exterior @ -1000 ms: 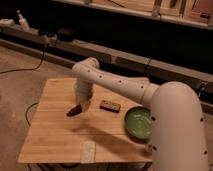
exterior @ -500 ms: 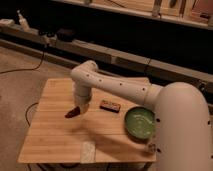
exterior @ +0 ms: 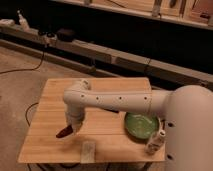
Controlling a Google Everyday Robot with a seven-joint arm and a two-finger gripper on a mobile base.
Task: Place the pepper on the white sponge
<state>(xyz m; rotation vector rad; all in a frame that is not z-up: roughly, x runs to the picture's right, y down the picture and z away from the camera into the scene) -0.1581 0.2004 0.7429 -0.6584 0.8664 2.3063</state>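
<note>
The small dark red pepper (exterior: 63,133) hangs from the tip of my gripper (exterior: 71,129), which is shut on it a hand's width above the wooden table (exterior: 45,107), near its front left part. The white sponge (exterior: 88,150) lies flat at the table's front edge, a little to the right of and nearer than the pepper. The pepper does not touch the sponge. My white arm (exterior: 115,101) reaches in from the right across the table's middle.
A green bowl (exterior: 141,125) sits at the right of the table. A white patterned bottle (exterior: 156,142) stands at the front right corner. A dark bit of the brown block (exterior: 114,111) peeks from under the arm. Shelves and cables run along the back wall.
The gripper has carried the pepper from the table's middle left toward the front edge, closer to the white sponge. The arm's elbow has swung forward with it.
</note>
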